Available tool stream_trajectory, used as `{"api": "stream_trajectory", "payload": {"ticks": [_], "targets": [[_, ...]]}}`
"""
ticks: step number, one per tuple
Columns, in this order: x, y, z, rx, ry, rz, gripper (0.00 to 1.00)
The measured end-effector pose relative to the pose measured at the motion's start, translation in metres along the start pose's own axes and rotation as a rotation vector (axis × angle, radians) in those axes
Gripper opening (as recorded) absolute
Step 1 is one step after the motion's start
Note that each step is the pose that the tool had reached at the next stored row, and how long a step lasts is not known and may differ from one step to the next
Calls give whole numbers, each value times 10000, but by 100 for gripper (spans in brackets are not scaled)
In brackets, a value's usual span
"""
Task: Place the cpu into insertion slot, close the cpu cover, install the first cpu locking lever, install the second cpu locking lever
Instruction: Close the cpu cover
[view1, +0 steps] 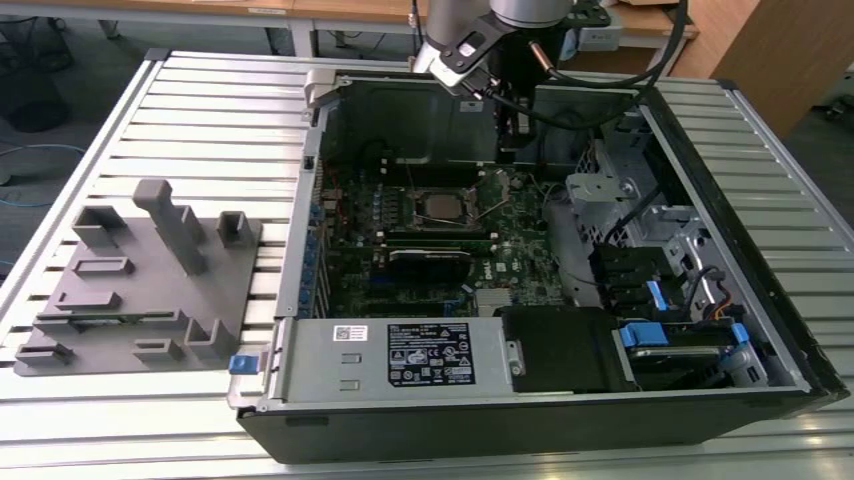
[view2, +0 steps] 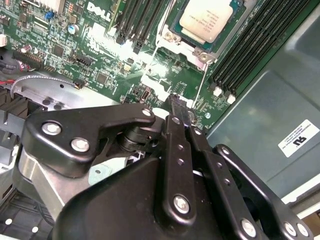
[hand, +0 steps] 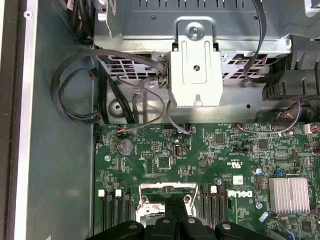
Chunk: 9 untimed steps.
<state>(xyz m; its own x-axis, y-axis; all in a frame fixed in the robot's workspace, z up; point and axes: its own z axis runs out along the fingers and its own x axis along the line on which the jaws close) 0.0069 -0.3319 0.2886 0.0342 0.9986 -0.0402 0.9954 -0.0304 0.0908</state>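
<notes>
Black gripper (view2: 173, 101) fingers pressed together, gripping nothing, above one green motherboard (view2: 165, 75); one cpu (view2: 210, 20) sits in the insertion slot (view2: 219, 46).

Reaches steeply down with one arm (view1: 454, 45), gripper (view2: 173, 100) closed.
Comes in at the top edge of the exterior view, silver wrist (view1: 470, 55) tilted toward that view's right, dark gripper body hanging just below it. Presses the two black fingers (view2: 179, 150) flat against each other in both wrist views, tips meeting without a gap, with the outer linkage bars (view2: 90, 132) spread wide on either side.
</notes>
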Motion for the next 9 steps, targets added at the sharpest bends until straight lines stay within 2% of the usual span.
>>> {"api": "stream_trajectory", "payload": {"ticks": [9], "targets": [[0, 15, -1, 0, -1, 0, 11]]}}
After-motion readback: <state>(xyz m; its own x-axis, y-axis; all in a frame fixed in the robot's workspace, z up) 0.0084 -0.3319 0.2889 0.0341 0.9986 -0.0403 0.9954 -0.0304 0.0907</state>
